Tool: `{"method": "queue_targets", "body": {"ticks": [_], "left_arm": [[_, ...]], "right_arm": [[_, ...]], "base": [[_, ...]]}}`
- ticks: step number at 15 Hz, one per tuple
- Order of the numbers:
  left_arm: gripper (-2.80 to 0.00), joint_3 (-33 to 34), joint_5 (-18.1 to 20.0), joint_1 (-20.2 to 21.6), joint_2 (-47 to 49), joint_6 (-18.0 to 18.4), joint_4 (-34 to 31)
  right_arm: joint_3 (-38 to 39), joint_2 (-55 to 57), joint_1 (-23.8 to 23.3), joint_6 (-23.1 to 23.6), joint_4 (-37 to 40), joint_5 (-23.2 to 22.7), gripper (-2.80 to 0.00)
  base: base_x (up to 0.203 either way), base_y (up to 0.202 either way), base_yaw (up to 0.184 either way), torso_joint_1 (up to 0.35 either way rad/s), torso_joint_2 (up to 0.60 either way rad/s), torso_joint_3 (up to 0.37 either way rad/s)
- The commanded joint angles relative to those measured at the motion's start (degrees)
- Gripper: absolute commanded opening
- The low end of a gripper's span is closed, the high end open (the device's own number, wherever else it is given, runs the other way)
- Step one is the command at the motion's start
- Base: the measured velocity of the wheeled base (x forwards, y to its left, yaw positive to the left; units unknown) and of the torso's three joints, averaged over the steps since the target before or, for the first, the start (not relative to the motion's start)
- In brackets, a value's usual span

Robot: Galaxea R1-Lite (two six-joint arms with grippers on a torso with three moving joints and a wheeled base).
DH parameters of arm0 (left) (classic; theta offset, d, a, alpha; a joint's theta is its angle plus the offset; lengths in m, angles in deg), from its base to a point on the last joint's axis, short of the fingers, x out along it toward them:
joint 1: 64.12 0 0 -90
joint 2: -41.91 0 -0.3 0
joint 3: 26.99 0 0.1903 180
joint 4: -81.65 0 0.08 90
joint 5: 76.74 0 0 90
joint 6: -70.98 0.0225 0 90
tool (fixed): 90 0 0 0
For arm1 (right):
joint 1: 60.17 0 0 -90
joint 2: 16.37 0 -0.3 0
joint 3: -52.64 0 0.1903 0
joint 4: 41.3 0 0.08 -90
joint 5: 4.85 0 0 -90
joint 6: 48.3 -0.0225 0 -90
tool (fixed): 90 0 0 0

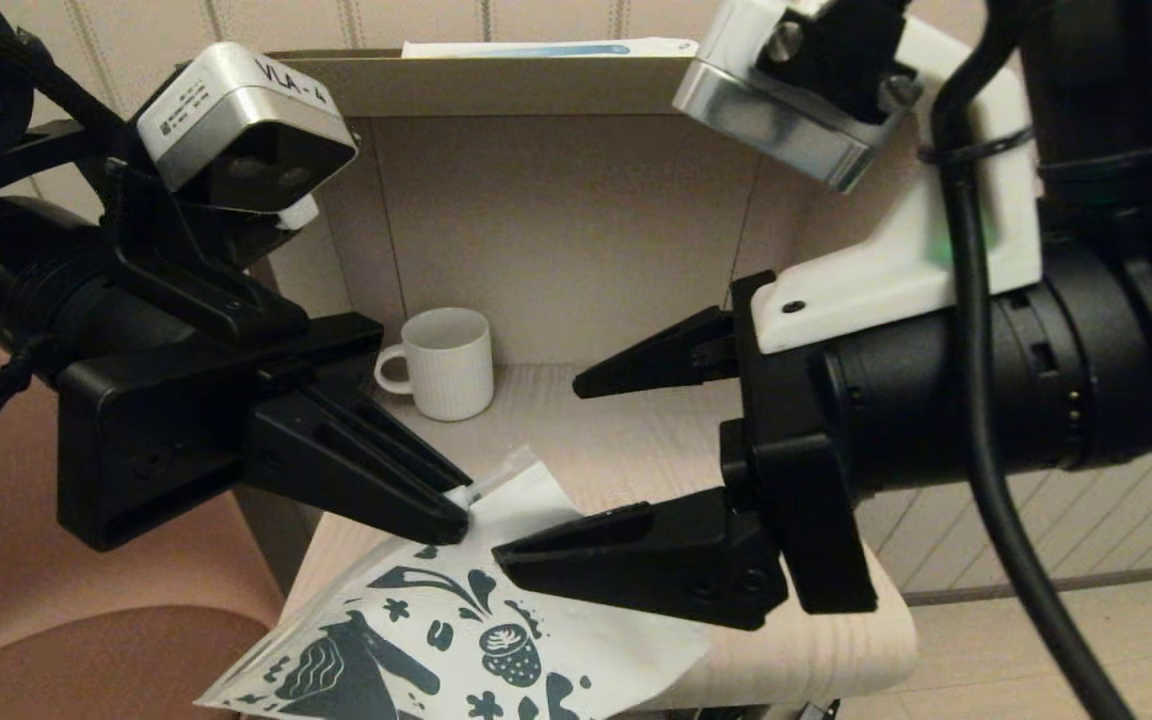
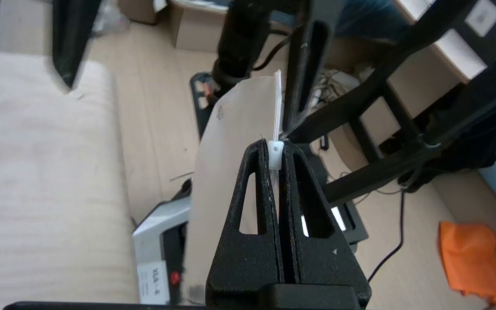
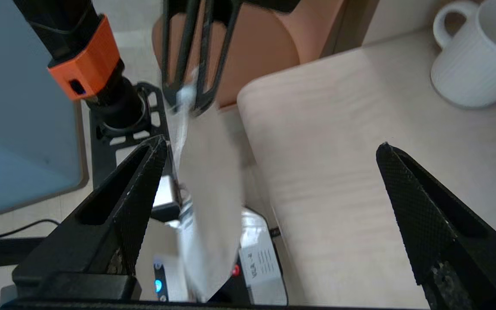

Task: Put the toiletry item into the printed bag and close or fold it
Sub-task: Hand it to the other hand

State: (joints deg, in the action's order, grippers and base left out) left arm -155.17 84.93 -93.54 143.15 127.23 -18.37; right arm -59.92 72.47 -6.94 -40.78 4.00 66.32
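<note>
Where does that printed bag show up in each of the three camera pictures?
Head view: the printed bag hangs at bottom centre, its top corner pinched by the left gripper.
Left wrist view: its plain side rises mid-picture, zip edge clamped between the fingers.
Right wrist view: a blurred white sheet left of centre.
Shared landmark: the left gripper shows in all three; the white mug in two.

The bag (image 1: 496, 640) looks like thin, slightly glossy plastic film with a clear zip strip. The mug (image 1: 448, 362) is white, ribbed and glazed, probably ceramic. The table (image 1: 636, 430) has a pale matt wood grain. The right gripper (image 3: 269, 150) has finely textured black plastic pads.
</note>
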Motion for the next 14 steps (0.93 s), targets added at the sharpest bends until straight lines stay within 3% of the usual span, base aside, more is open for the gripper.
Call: {"method": "queue_targets", "body": {"ticks": [1,2,5,14], "left_arm": [[-2.8,-0.6,0.1,0.1,0.5,0.3,-0.6],[-2.8,-0.8,0.1,0.0,0.6,0.1,-0.6],[-2.8,-1.0,0.1,0.1,0.4,-0.6,-0.8],[-2.8,-0.4,0.5,1.5,-2.0,-0.4,-0.9]], "right_arm": [[-0.4,0.0,1.1,0.0,0.9,2.2,0.0],[-0.2,0.1,1.5,-0.1,0.9,4.8,0.0],[-0.5,0.8,3.5,-1.5,0.9,6.4,0.0],[2.0,2.8,6.1,-1.2,-0.6,6.4,0.0]], "base": [[0.0,0.0,0.0,0.0,0.0,0.0],[0.0,0.0,0.0,0.0,0.0,0.0],[0.0,0.0,0.0,0.0,0.0,0.0],[0.0,0.0,0.0,0.0,0.0,0.0]]}}
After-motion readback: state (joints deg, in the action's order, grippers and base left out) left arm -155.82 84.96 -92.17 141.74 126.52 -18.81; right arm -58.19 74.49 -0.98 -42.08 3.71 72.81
